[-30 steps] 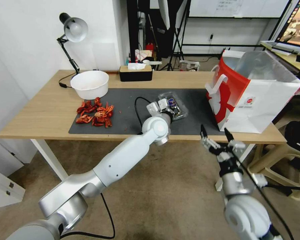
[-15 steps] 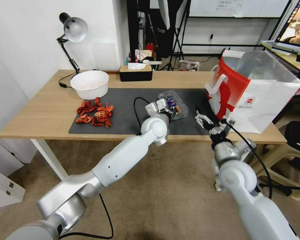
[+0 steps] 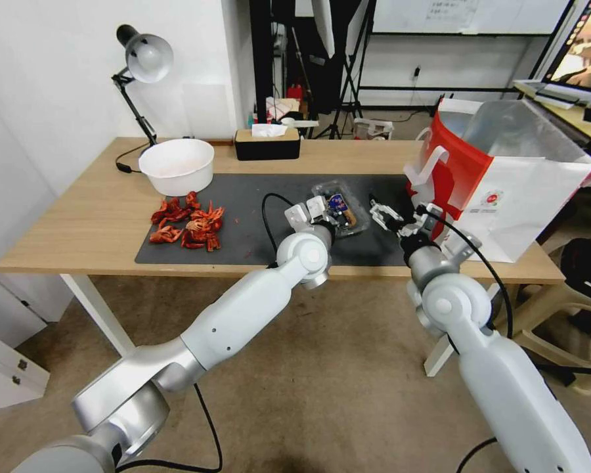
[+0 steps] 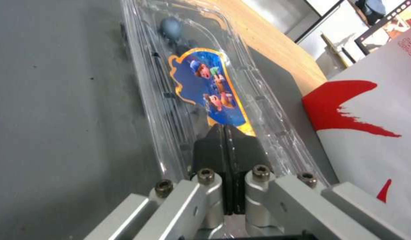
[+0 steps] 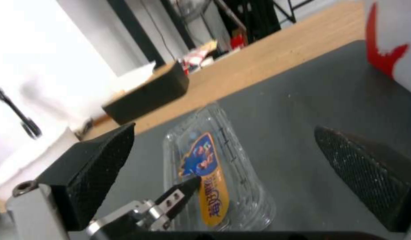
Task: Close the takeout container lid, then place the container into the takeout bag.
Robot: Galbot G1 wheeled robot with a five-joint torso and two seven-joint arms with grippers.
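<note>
From the head, the container (image 3: 343, 211) sits mid-mat, the bag (image 3: 505, 184) at its 3 o'clock; bring your spread right gripper (image 3: 393, 218) in level. On the left wrist, your left gripper (image 4: 225, 133) presses clenched on the lid (image 4: 201, 66); hold pressure. On the right wrist, centre the container (image 5: 214, 166) between your fingers (image 5: 98, 156).

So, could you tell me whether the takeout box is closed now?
Closed: the box lies flat, its clear lid down under the shut left gripper.

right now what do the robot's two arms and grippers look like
Both arms are glossy white and silver shells with round silver joints and thin black cables looping at the wrists. The left gripper and right gripper have bare metal linkages with hex bolts, ending in black fingers with a cross-hatched grip texture.
</note>
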